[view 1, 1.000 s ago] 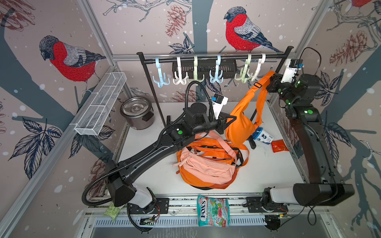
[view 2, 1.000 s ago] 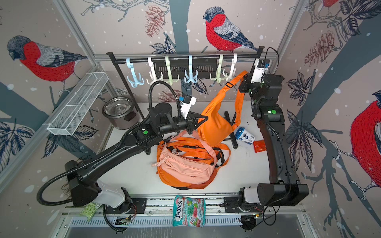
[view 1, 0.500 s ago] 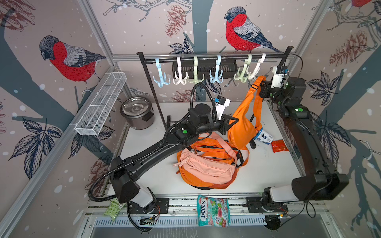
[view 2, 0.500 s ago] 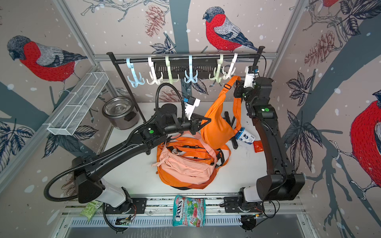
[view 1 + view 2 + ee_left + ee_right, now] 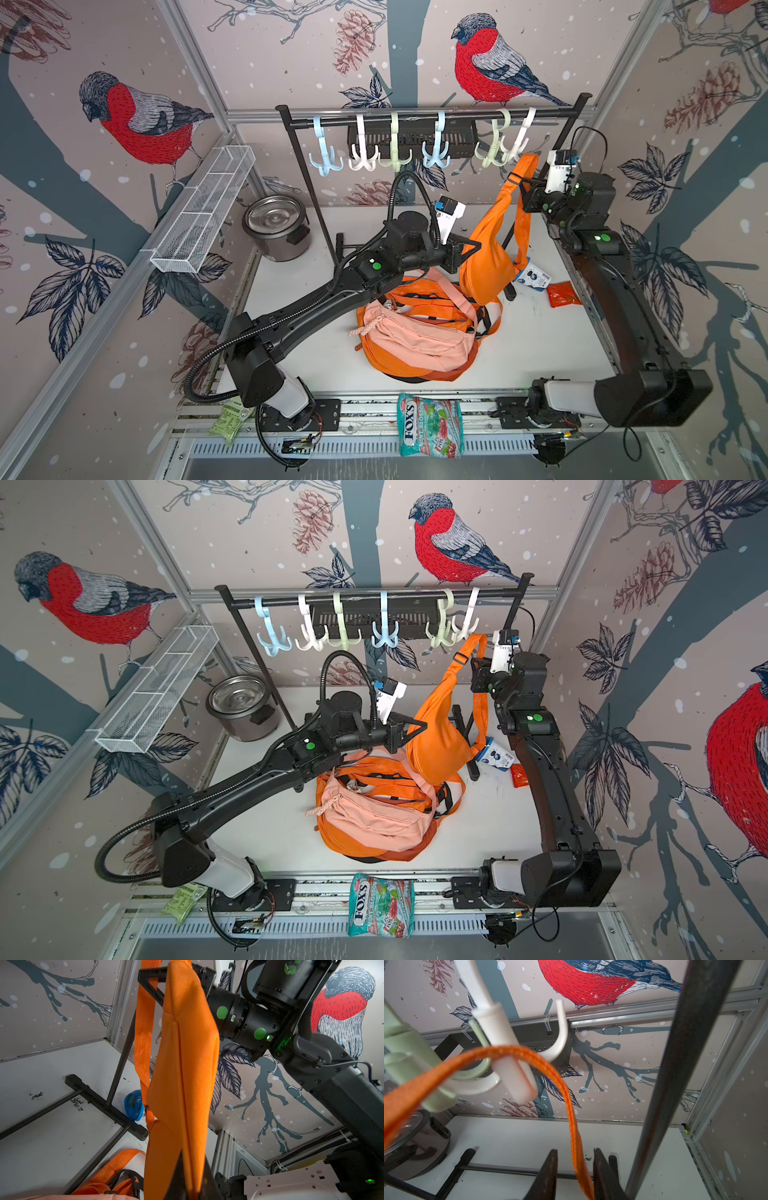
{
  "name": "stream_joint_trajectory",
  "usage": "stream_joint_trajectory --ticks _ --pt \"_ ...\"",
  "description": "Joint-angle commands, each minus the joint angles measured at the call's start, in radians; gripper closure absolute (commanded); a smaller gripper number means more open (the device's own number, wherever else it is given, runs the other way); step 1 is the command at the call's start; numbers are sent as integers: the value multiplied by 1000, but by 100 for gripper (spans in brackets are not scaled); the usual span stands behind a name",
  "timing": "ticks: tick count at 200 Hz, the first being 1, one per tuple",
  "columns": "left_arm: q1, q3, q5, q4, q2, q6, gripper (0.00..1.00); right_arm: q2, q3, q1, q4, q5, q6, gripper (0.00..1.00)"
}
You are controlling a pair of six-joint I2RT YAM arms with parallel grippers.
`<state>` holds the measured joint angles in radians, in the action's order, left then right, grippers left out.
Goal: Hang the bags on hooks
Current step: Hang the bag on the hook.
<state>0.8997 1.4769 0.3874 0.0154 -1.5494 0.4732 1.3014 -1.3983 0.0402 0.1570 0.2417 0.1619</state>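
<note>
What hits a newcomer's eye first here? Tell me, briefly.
The orange bag dangling mid-air at the right end of the rack, its strap looped in front of the white hook, the left hand pinching its body. Next, the peach-and-orange backpack lying on the table below, and the red birds on the walls.

The orange bag (image 5: 485, 257) hangs upright, its slim body creased lengthwise and its lower end rounded. Its orange webbing strap (image 5: 508, 1049) runs up and loops in front of the white hook (image 5: 500, 1028), last in the row.
</note>
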Motion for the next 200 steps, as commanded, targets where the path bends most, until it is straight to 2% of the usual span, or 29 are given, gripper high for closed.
stream_joint_trajectory --ticks 1,33,88,142,200 --pt "-5 18 3 67 4 12 100 -43 74 -1 -80 2 22 67" --pt "-18 24 6 73 6 24 100 -97 137 -12 -134 0 31 68" --pt "-28 45 16 74 2 44 100 -3 -2 -44 -121 21 35 75" --pt "-34 86 27 51 -27 60 100 67 -121 -45 -109 13 34 88" --pt "-39 84 40 61 -60 95 100 112 -159 -43 -107 34 34 93"
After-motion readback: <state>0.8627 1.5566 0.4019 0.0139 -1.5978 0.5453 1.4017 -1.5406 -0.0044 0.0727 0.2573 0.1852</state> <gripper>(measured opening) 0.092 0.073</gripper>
